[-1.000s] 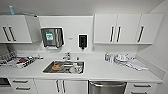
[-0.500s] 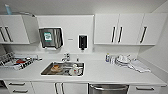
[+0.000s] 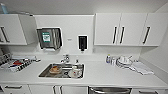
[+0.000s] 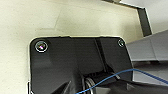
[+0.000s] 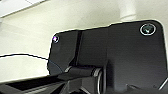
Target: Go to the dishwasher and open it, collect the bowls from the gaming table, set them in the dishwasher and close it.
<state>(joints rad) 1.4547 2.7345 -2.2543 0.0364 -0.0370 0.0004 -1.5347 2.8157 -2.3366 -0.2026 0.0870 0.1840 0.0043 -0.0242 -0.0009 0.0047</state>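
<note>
In the head view, the kitchen desk (image 3: 105, 75) and sink (image 3: 62, 70) are seen larger than a moment ago, so the robot has been driven closer. The dishwasher (image 3: 110, 90), closed, is seen below the desk. In both wrist views, the gripper state cannot be told.

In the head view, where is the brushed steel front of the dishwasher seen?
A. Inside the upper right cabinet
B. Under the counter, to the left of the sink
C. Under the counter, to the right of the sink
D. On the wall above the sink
C. The dishwasher, with its steel front and bar handle, sits below the white counter at the lower edge of the picture, to the right of the sink.
</note>
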